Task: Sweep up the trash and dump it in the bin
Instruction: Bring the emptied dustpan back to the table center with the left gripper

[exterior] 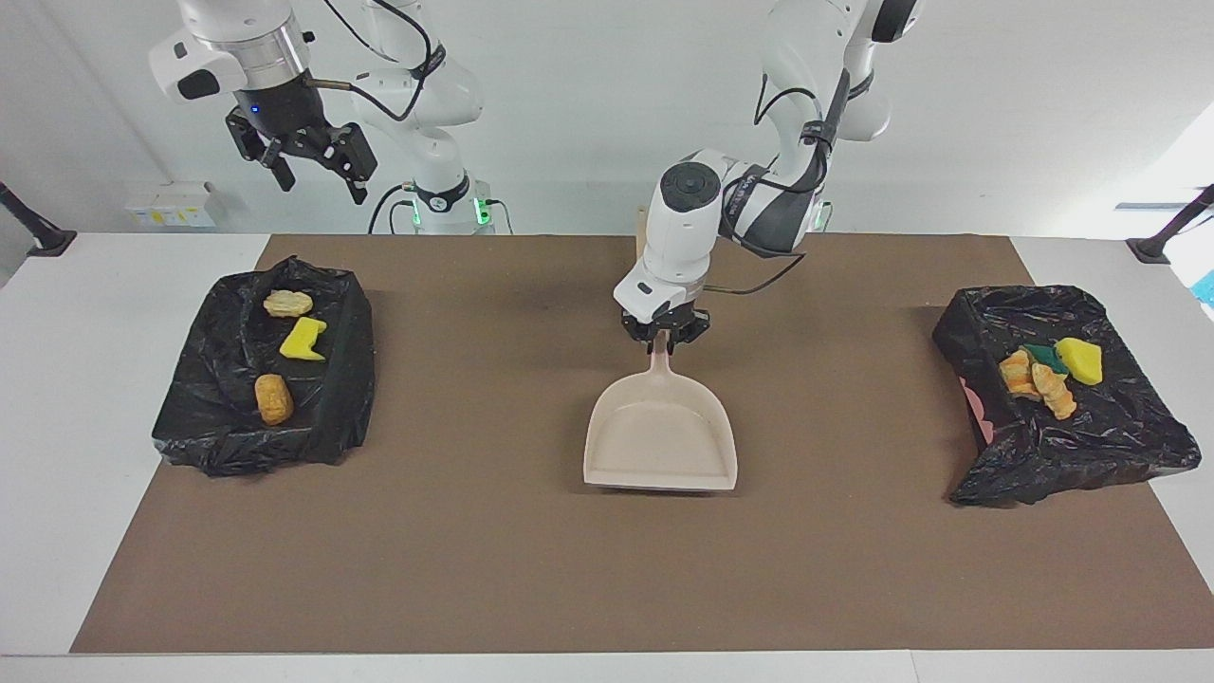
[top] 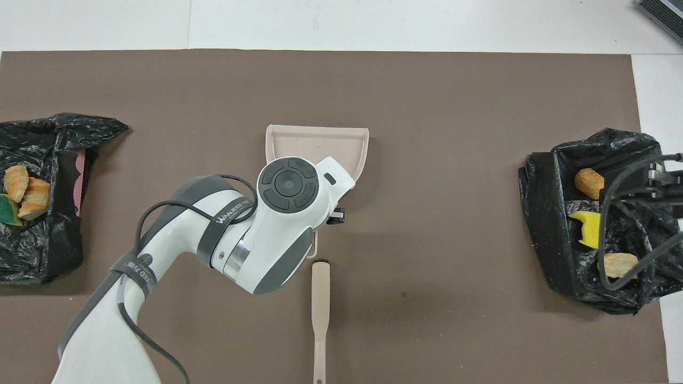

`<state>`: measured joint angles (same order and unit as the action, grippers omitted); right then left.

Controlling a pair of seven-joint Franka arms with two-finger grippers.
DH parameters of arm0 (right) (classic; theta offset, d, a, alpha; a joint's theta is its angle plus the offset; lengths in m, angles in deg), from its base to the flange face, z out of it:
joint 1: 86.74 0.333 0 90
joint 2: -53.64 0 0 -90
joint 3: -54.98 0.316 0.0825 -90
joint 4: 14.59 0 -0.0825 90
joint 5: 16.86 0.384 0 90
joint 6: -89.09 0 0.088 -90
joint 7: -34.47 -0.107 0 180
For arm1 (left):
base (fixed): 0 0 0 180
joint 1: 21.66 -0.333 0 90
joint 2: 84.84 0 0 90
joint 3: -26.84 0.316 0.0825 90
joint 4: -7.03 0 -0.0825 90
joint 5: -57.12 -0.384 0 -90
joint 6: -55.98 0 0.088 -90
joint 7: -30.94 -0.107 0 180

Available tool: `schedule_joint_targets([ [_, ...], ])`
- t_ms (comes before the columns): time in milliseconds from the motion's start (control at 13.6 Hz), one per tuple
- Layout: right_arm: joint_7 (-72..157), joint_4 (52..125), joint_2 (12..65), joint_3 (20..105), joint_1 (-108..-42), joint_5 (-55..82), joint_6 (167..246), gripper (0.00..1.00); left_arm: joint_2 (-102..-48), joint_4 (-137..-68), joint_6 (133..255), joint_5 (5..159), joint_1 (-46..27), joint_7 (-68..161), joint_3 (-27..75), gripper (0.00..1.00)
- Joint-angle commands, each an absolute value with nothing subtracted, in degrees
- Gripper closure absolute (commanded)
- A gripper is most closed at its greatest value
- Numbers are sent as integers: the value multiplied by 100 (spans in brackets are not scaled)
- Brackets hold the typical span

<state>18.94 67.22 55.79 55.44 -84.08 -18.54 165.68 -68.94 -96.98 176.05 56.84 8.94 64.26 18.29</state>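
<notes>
Trash (exterior: 288,340) lies in both bags. My left tool (exterior: 665,334) points down mid-bench, clamped on the dustpan (exterior: 661,443) handle. My right tool (exterior: 316,168) hangs open over one bag (exterior: 204,398).
</notes>
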Motion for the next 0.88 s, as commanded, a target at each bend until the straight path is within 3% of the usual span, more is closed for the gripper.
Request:
schedule_joint_targets([
  [0, 1979, 6662, 5575, 5586, -8436, -1853, 16520, 0, -6903, -9800, 17806, 5782, 1025, 6549, 1928, 100],
  [367, 1988, 6663, 5584, 5586, -8436, -1844, 16503, 0, -6577, -9765, 18008, 5782, 1157, 6628, 1937, 100],
  [440, 1988, 6671, 5584, 5586, -8436, -1844, 16503, 0, -6577, -9730, 18017, 5782, 1157, 6828, 1945, 94],
  [661, 1988, 6671, 5584, 5586, -8436, -1844, 16512, 0, -6577, -9747, 18017, 5773, 1113, 6997, 1945, 45],
  [808, 1988, 6671, 5584, 5577, -8436, -1844, 16503, 0, -6629, -9747, 17930, 5773, 1078, 6988, 1945, 26],
])
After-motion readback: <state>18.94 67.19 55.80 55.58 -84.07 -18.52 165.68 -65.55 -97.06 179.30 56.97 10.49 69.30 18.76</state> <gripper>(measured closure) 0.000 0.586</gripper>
